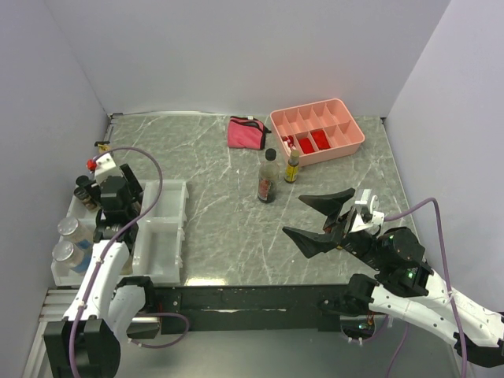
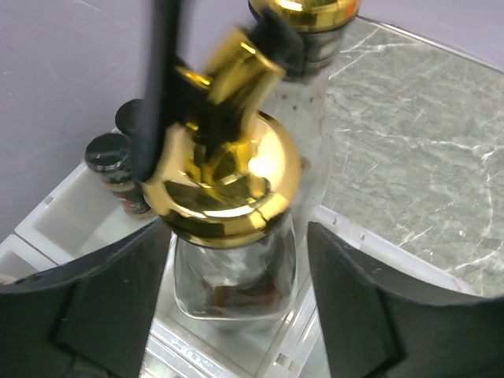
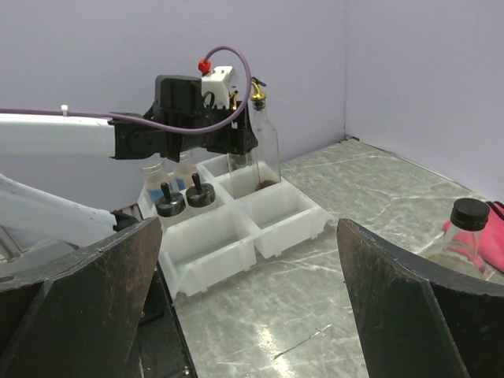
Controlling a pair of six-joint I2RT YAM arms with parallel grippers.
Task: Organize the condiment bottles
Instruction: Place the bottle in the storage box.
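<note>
A clear bottle with a gold pour top [image 2: 236,276] stands in a compartment of the white bin organizer [image 2: 47,220]. My left gripper [image 2: 236,260] is open around it, with a gap showing beside the right finger. A second gold-topped bottle [image 2: 303,16] stands just behind, and a black-lidded jar [image 2: 110,153] sits to the left. From above, the left gripper [image 1: 110,206] hangs over the organizer [image 1: 169,228]. A dark bottle with a black cap [image 1: 268,177] and a small yellow bottle [image 1: 293,167] stand mid-table. My right gripper [image 1: 292,214] [image 3: 249,228] is open and holds nothing.
A pink compartment tray [image 1: 319,130] with red items sits at the back right, with a pink pouch [image 1: 246,132] to its left. Silver-lidded jars [image 1: 67,240] fill the organizer's near left cells. Two black-knobbed jars [image 3: 185,197] stand in it too. Walls close in on three sides.
</note>
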